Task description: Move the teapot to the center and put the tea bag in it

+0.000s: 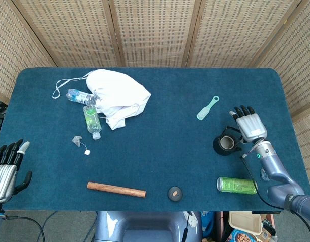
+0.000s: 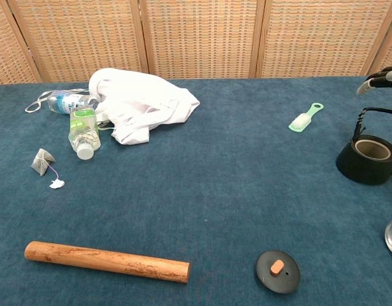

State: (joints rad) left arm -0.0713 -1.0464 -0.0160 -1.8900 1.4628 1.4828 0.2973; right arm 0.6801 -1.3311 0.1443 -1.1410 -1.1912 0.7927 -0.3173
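Wicker screens back a blue-covered table (image 1: 160, 166). The white bag (image 1: 117, 97) sprawls far left. The right hand (image 1: 249, 126) hovers open beside the black teapot (image 1: 226, 143) with its raised handle, lidless, at the right side. The left hand (image 1: 6, 166) idles, fingers loose. The lid (image 2: 278, 271) lies apart, leaving the pot open for the tea bag (image 2: 41, 160).
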